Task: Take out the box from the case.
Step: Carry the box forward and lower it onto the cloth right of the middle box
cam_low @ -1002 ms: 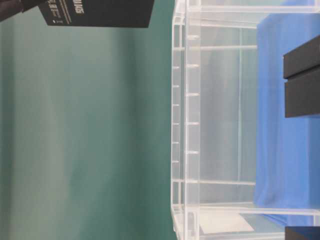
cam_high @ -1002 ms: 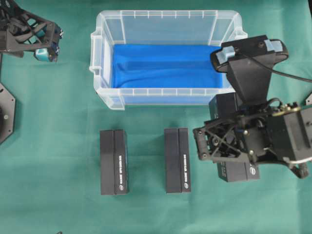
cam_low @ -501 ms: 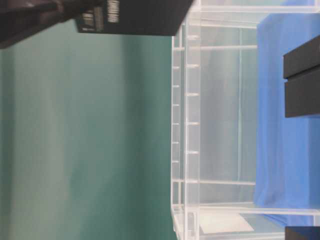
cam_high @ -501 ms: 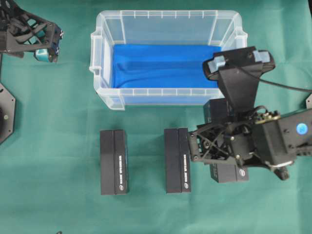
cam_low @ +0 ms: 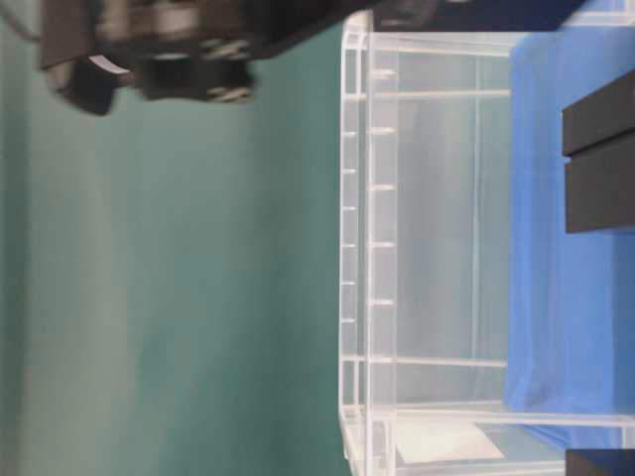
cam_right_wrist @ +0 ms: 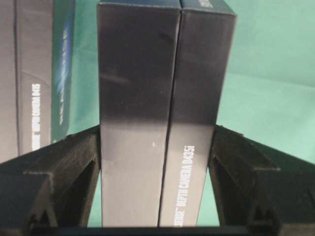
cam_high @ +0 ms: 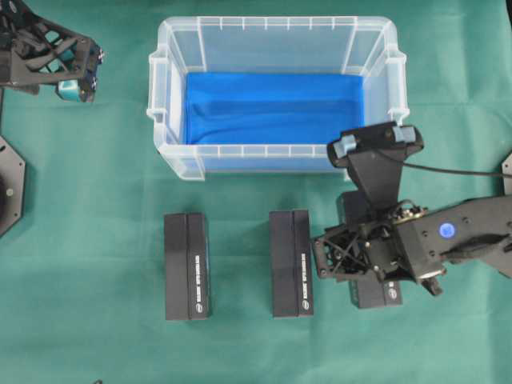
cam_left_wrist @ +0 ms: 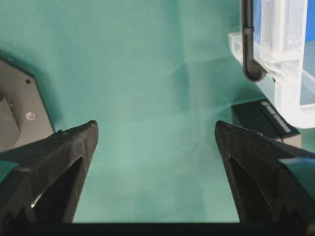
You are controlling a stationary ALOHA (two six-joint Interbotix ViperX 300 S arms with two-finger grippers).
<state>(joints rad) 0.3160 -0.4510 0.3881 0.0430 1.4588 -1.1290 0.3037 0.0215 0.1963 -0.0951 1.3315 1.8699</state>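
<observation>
Box (cam_high: 376,290) lengthwise toward case (cam_high: 276,160), right fingers (cam_right_wrist: 74,167) gripping

This looks like a robotics lab, not a home. A plain green cloth (cam_high: 96,320) covers the whole work table, two black robot arms with cameras on their wrists stand over it, and black mounting plates (cam_high: 10,188) sit at its edge. The black boxes (cam_high: 186,266) carry the print "depth camera", typical lab equipment
</observation>
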